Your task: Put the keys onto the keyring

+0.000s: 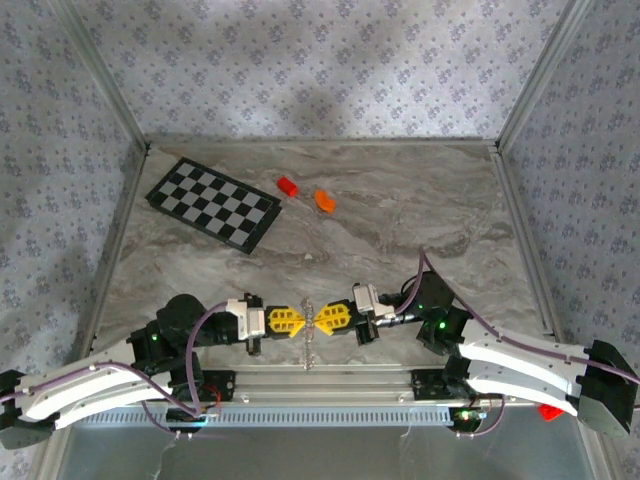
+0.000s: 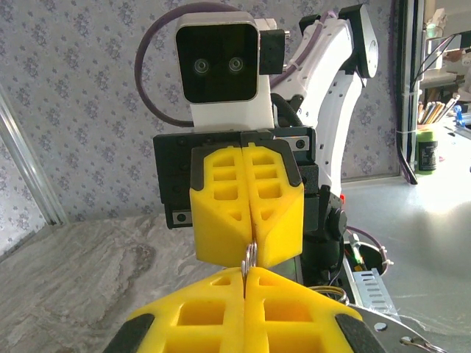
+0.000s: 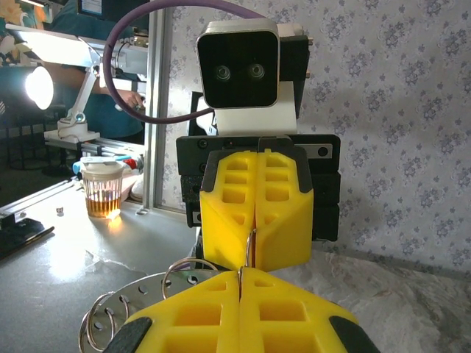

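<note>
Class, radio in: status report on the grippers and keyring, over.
Left gripper, right gripper both shut, tip to tip, pinching keyring between them. Checkered board far back, not obstructing.

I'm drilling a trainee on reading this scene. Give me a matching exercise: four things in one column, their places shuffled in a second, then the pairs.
Things
1. black-and-grey checkered board
2. small red toy brick
3. small orange block
4. thin silvery metal keyring

Places
A. rightmost of the three far things
B. pinched between left gripper and right gripper
C. far left of the grey marbled table
D. just off the board's right corner

Pairs: 1-C, 2-D, 3-A, 4-B
</note>
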Available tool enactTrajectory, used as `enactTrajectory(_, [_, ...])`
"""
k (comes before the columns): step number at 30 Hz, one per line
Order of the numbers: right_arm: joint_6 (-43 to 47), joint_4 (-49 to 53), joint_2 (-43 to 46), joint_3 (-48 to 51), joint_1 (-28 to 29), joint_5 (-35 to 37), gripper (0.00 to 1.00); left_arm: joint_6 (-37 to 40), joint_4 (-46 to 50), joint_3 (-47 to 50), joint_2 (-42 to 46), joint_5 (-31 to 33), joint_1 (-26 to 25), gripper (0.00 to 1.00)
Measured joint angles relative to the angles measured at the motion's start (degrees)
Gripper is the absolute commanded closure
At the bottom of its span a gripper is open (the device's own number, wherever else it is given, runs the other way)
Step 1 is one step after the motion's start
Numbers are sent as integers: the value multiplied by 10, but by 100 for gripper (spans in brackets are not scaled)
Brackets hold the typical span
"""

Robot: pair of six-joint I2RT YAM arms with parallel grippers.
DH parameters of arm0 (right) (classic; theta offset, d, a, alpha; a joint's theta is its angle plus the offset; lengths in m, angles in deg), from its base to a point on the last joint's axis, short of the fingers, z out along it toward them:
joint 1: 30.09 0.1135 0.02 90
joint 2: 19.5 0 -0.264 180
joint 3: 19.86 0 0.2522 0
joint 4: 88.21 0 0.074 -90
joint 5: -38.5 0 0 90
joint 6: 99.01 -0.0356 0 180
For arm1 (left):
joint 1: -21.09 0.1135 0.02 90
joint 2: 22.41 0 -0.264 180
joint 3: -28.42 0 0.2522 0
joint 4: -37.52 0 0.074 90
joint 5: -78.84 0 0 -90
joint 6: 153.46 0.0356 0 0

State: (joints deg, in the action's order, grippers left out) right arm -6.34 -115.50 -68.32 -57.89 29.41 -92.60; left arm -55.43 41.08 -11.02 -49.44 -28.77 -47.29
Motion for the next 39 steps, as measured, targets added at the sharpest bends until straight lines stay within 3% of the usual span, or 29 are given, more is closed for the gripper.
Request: enactTrajectory(39, [31,33,23,0,12,28,100,-13,-4,0,-1,7,-3,100])
